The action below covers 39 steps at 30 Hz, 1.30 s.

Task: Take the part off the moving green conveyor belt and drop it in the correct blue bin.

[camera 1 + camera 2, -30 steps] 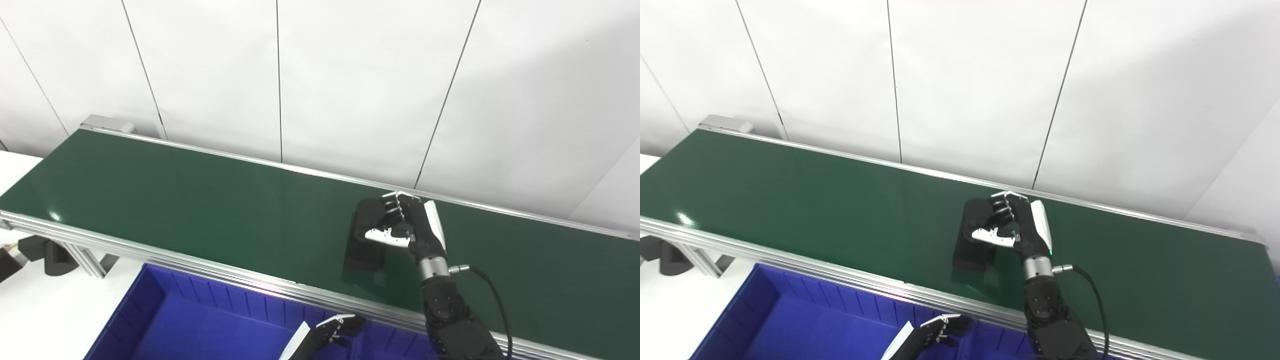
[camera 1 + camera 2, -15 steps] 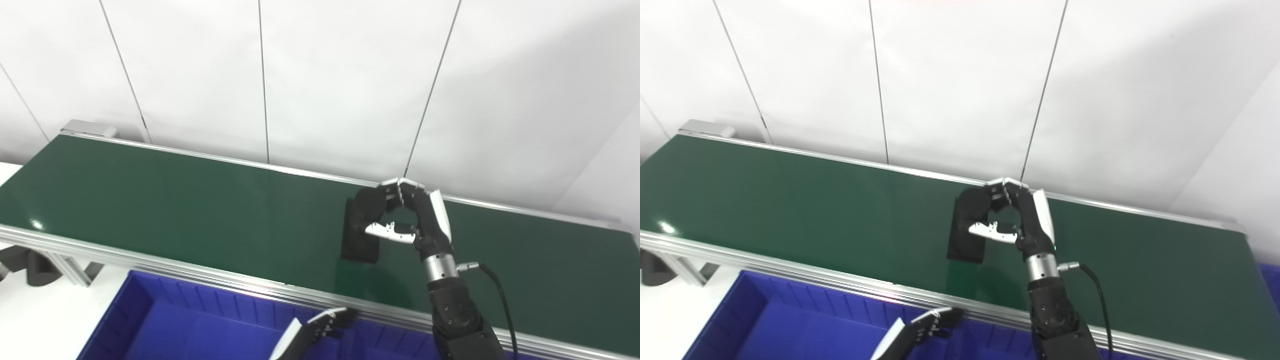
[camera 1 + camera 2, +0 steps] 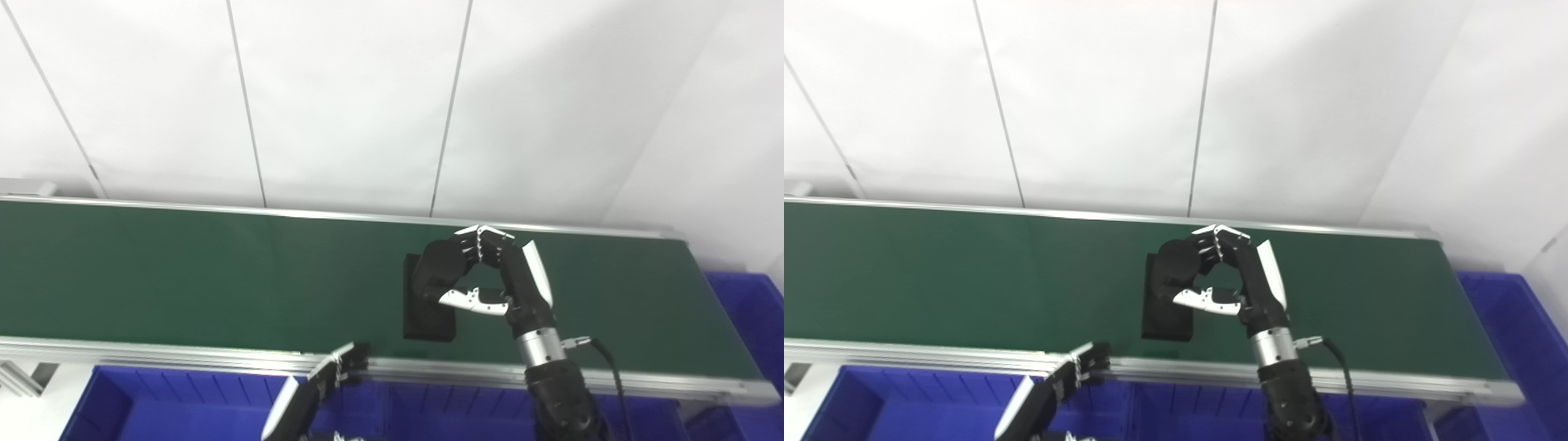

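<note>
Above the green conveyor belt (image 3: pixel 184 275), near its right end, the right hand (image 3: pixel 490 275) reaches in over the near rail with its fingers (image 3: pixel 450 260) curled down over the far end of a flat black rectangular part (image 3: pixel 425 315) and its white-tipped thumb (image 3: pixel 468 299) stretched across the part's right edge. An open gap shows between thumb and fingers, but the hand grips the part and holds it up off the belt, its near end close to the near rail. Behind the hand, its silver wrist and black forearm run down past the belt's aluminium near rail (image 3: pixel 153 355), with a black cable (image 3: pixel 603 358) looping off the wrist to the right. Left of that arm, the left hand (image 3: pixel 1072 373) hangs in front of the belt's near rail, fingers partly curled and apart, holding nothing, its fingertips at the rail's height. Below the belt's near edge sits a blue bin (image 3: pixel 153 398) with ribbed walls, the left hand above it. Past the belt's right end, a second blue bin (image 3: pixel 1513 324) shows. Beyond the belt's far rail rises a white panelled wall (image 3: pixel 343 104).
</note>
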Available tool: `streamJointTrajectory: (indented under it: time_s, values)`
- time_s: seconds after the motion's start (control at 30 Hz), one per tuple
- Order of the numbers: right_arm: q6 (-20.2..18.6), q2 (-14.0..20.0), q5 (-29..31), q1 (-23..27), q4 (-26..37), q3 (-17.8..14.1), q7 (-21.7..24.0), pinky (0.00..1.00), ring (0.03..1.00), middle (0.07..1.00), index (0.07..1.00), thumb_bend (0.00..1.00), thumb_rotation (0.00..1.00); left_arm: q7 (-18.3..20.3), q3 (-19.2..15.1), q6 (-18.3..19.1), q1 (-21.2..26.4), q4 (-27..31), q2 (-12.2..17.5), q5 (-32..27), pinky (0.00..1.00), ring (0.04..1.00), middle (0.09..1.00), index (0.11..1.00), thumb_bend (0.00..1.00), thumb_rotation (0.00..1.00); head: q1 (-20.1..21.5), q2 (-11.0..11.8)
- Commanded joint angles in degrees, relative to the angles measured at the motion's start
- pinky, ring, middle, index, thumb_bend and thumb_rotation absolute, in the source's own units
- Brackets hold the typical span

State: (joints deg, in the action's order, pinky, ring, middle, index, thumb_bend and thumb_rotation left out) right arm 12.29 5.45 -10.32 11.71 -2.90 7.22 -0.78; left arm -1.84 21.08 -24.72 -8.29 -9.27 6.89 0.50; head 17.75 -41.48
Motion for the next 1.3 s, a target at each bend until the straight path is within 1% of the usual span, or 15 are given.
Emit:
streamJointTrajectory:
  time_s: [0.0, 0.03, 0.13, 0.23, 0.3, 0.4, 0.5, 0.53, 0.6, 0.77, 0.9, 1.0, 1.1, 1.17, 1.27]
  values:
    - [-1.0, -0.2, 0.0, 0.1, 4.1, -0.8, 0.0, 0.41, 0.457, 0.487, 0.487, 0.52, 0.00, 2.2, -1.1, -2.0, -0.5, 2.8, -0.4, -1.8, 0.77, 0.817, 0.829, 0.831, 0.71, 0.06, 0.6, -0.6]
    - [-1.4, -0.2, -0.1, -0.4, 4.9, -1.1, 0.0, 0.39, 0.445, 0.485, 0.494, 0.52, 0.00, 2.9, -1.5, -1.9, -0.7, 3.2, -0.5, -2.3, 0.76, 0.812, 0.825, 0.832, 0.71, 0.05, 0.6, -0.6]
    - [-2.4, 0.4, -0.5, -3.6, 8.3, -1.8, 0.1, 0.37, 0.439, 0.482, 0.499, 0.52, 0.00, 4.5, -2.7, -1.3, -1.2, 5.1, -0.6, -2.5, 0.76, 0.807, 0.822, 0.831, 0.70, 0.04, 1.8, -1.3]
    - [-3.8, 1.2, -0.4, -6.8, 11.6, -2.4, 0.7, 0.31, 0.410, 0.477, 0.511, 0.52, 0.00, 5.4, -3.6, -0.7, -2.0, 6.6, -1.1, -2.2, 0.76, 0.800, 0.817, 0.828, 0.70, 0.03, 0.9, -1.4]
    - [-4.4, 2.0, -0.3, -9.2, 13.7, -3.1, 0.9, 0.32, 0.415, 0.477, 0.508, 0.52, 0.00, 5.9, -3.9, -0.2, -2.5, 7.7, -1.4, -1.9, 0.76, 0.801, 0.816, 0.827, 0.70, 0.02, 0.4, -2.4]
    - [-4.8, 3.3, 0.0, -12.2, 15.7, -4.1, 1.6, 0.35, 0.431, 0.474, 0.502, 0.52, 0.00, 6.5, -4.3, 0.7, -3.0, 8.9, -1.9, -2.0, 0.76, 0.796, 0.812, 0.827, 0.71, 0.00, 0.2, -3.1]
    - [-4.2, 4.6, 0.2, -15.0, 16.7, -5.5, 1.7, 0.37, 0.441, 0.474, 0.498, 0.52, 0.00, 6.8, -4.8, 2.3, -3.5, 10.6, -2.6, -1.9, 0.74, 0.786, 0.805, 0.825, 0.72, 0.02, 0.1, -4.6]
    - [-4.0, 4.8, 0.3, -15.5, 16.8, -5.8, 1.6, 0.37, 0.439, 0.475, 0.499, 0.52, 0.00, 6.9, -5.0, 2.7, -3.6, 11.0, -2.7, -1.8, 0.74, 0.781, 0.803, 0.828, 0.72, 0.03, 0.1, -4.6]
    - [-3.9, 4.8, 0.6, -16.8, 17.1, -6.9, 1.1, 0.36, 0.438, 0.481, 0.496, 0.52, 0.00, 7.3, -5.2, 3.2, -3.8, 12.0, -2.7, -1.5, 0.74, 0.781, 0.807, 0.832, 0.72, 0.05, -0.5, -5.9]
    - [-1.1, 4.1, 0.6, -18.3, 15.5, -8.5, -0.4, 0.39, 0.455, 0.487, 0.485, 0.52, 0.00, 8.0, -5.7, 4.9, -4.0, 13.8, -2.9, -1.4, 0.72, 0.786, 0.820, 0.835, 0.70, 0.04, -2.0, -7.3]
    - [-0.1, 2.2, 0.3, -19.6, 14.7, -8.6, -2.0, 0.39, 0.448, 0.491, 0.487, 0.52, 0.00, 8.4, -6.3, 5.4, -3.7, 13.9, -2.7, -1.2, 0.71, 0.782, 0.824, 0.837, 0.70, 0.05, -1.1, -8.2]
    - [2.6, 1.6, -1.1, -20.7, 13.1, -8.3, -2.9, 0.41, 0.454, 0.490, 0.485, 0.52, 0.00, 9.0, -6.8, 5.3, -3.4, 13.8, -2.5, -1.7, 0.71, 0.780, 0.824, 0.840, 0.69, 0.03, -0.6, -9.2]
    - [2.3, 1.0, -0.6, -21.8, 12.2, -8.6, -3.0, 0.39, 0.454, 0.490, 0.484, 0.52, 0.00, 9.1, -7.2, 6.3, -3.5, 14.6, -2.8, -1.2, 0.71, 0.779, 0.817, 0.837, 0.69, 0.04, -1.1, -9.6]
    - [2.3, 0.8, -0.7, -22.7, 11.5, -8.8, -3.3, 0.39, 0.458, 0.486, 0.483, 0.52, 0.00, 9.0, -7.2, 5.4, -3.3, 14.3, -2.8, -0.1, 0.70, 0.778, 0.816, 0.841, 0.69, 0.07, -1.2, -9.9]
    - [3.6, 1.1, -0.6, -23.6, 9.5, -9.1, -3.6, 0.40, 0.461, 0.484, 0.481, 0.52, 0.00, 9.3, -7.3, 6.2, -3.4, 14.6, -3.0, -0.3, 0.70, 0.781, 0.817, 0.839, 0.70, 0.08, -0.9, -10.0]
